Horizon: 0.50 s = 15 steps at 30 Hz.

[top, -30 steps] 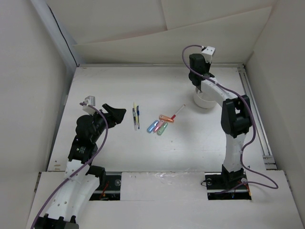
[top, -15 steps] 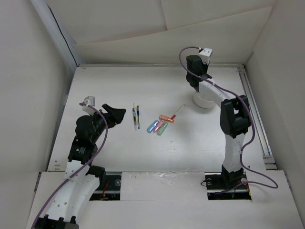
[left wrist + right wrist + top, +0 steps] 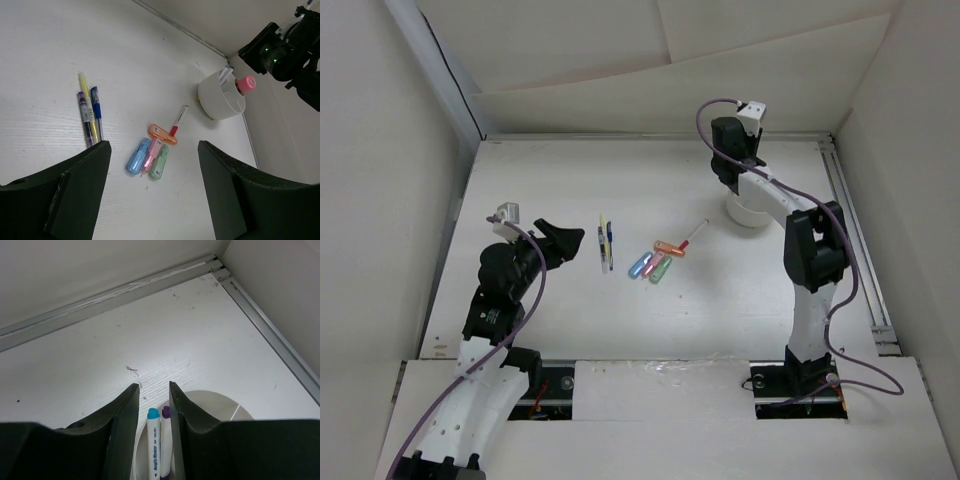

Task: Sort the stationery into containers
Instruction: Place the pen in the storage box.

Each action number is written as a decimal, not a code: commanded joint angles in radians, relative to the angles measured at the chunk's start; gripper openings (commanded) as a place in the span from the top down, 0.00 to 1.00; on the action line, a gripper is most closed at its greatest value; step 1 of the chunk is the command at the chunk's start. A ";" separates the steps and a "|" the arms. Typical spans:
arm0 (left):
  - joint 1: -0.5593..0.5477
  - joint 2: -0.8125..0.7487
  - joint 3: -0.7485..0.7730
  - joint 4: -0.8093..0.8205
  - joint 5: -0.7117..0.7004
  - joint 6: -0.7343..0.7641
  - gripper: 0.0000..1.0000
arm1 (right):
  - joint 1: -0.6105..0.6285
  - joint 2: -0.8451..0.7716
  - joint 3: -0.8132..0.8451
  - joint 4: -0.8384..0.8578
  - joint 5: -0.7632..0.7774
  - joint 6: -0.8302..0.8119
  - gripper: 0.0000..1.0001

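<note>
The white round cup [image 3: 751, 213] stands at the back right; it also shows in the left wrist view [image 3: 220, 102] and the right wrist view [image 3: 220, 402]. A blue-capped pen [image 3: 154, 440] and a purple-capped one [image 3: 166, 412] stand in it, with a pink-capped piece [image 3: 245, 83]. My right gripper [image 3: 152, 387] hovers over the cup's rim [image 3: 732, 185], jaws slightly apart, gripping nothing. Orange [image 3: 161, 133], blue [image 3: 137, 156], pink [image 3: 151, 154] and green [image 3: 159, 162] markers lie mid-table [image 3: 655, 262]. A red-capped pen [image 3: 179, 120] lies beside them. My left gripper [image 3: 152, 145] is open and empty [image 3: 570, 240].
A yellow pen [image 3: 89, 107], a blue pen [image 3: 96, 112] and a dark purple pen [image 3: 85, 117] lie side by side [image 3: 606, 244] just right of my left gripper. White walls enclose the table; a metal rail [image 3: 855, 240] runs along the right edge.
My right wrist has shifted slightly left and lower over the cup. The left arm and the stationery on the table have not moved.
</note>
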 commanded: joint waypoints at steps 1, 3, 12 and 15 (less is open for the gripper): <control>0.006 -0.012 -0.008 0.045 0.001 0.000 0.33 | 0.047 -0.122 -0.004 0.046 -0.008 0.001 0.64; 0.006 -0.012 -0.008 0.045 0.001 0.000 0.33 | 0.075 -0.179 -0.014 0.001 -0.089 0.027 0.67; 0.006 -0.012 -0.008 0.045 0.001 0.000 0.33 | 0.210 -0.326 -0.247 -0.174 -0.372 0.252 1.00; 0.006 -0.021 -0.008 0.045 0.001 0.000 0.34 | 0.219 -0.360 -0.351 -0.221 -0.430 0.310 1.00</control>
